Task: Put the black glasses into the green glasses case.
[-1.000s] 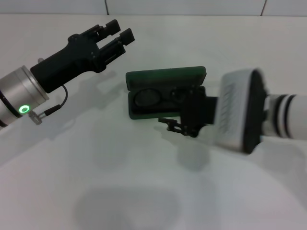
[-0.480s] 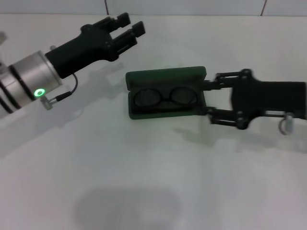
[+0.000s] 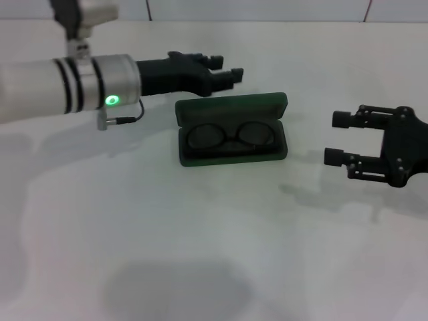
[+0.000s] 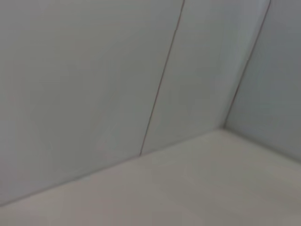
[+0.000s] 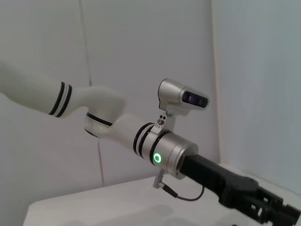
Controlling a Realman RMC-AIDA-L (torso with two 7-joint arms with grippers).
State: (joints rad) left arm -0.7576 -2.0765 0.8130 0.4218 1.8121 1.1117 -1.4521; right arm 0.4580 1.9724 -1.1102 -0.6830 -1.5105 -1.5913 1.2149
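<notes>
The green glasses case point(image 3: 231, 155) lies open at the table's middle, its lid point(image 3: 231, 107) standing up along the far side. The black glasses point(image 3: 229, 136) lie inside it, lenses up. My right gripper point(image 3: 336, 138) hovers to the right of the case, a clear gap away from it, open and empty. My left gripper point(image 3: 225, 67) reaches in from the left, just behind the lid's far left part, its fingers slightly apart with nothing between them. The right wrist view shows the left arm and its gripper point(image 5: 270, 210); the left wrist view shows only wall and table.
The white table point(image 3: 200, 234) extends in front of the case. A white tiled wall point(image 3: 267, 8) runs along its far edge. The left forearm point(image 3: 67, 87) with a green light spans the upper left.
The right gripper has pulled back to the right, away from the case, leaving the glasses inside. The left arm has swung right, bringing its gripper behind the lid.
</notes>
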